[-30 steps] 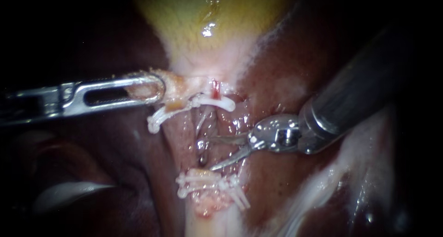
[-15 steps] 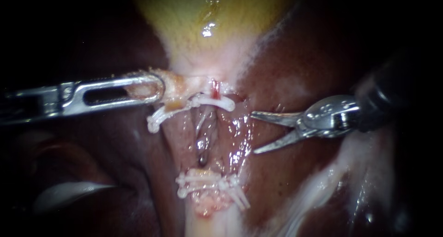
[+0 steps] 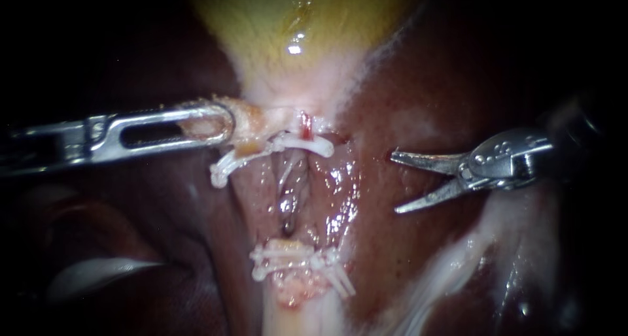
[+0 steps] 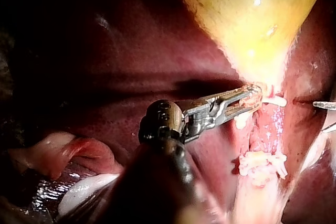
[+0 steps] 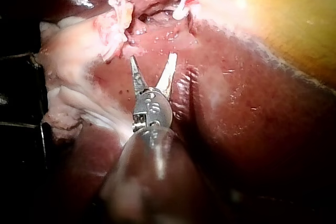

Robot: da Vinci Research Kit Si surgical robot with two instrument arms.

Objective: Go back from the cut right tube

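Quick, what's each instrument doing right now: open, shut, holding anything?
Left instrument: shut on tissue below the gallbladder.
Right instrument: open, holding nothing.

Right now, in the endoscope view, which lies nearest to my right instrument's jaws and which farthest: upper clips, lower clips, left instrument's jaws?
1. Upper clips, left of and slightly above the open right instrument.
2. Lower clips, left and below; hardly farther, too close to call against the first.
3. Left instrument, far left, jaws shut on tissue.
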